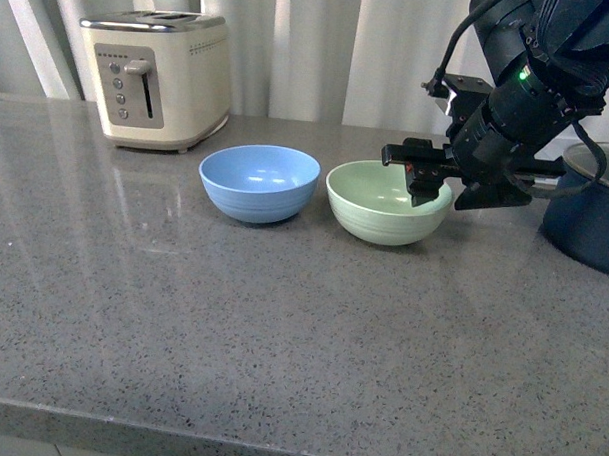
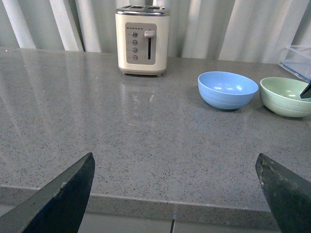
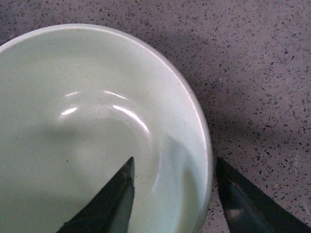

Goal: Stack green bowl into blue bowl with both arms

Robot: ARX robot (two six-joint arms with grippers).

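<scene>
right pincer (image 1: 426,178) parted astride green bowl (image 1: 377,209) rim; left pincer (image 2: 175,162) wide, empty; grey speckled counter (image 1: 281,327); white curtains (image 1: 321,48) behind

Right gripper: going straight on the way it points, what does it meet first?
Most likely the green bowl: the right gripper straddles its rim, open, so the wall sits between the fingers. Depth unclear.

Your right arm (image 1: 519,95) is reaching in from the upper right, with its wrist angling down and to the left. Your right gripper (image 3: 174,165) is holding its jaws apart, and its fingers (image 3: 109,204) are pointing downward. Your left gripper (image 2: 174,158) is hovering low, facing forward with its jaws spread wide.
</scene>
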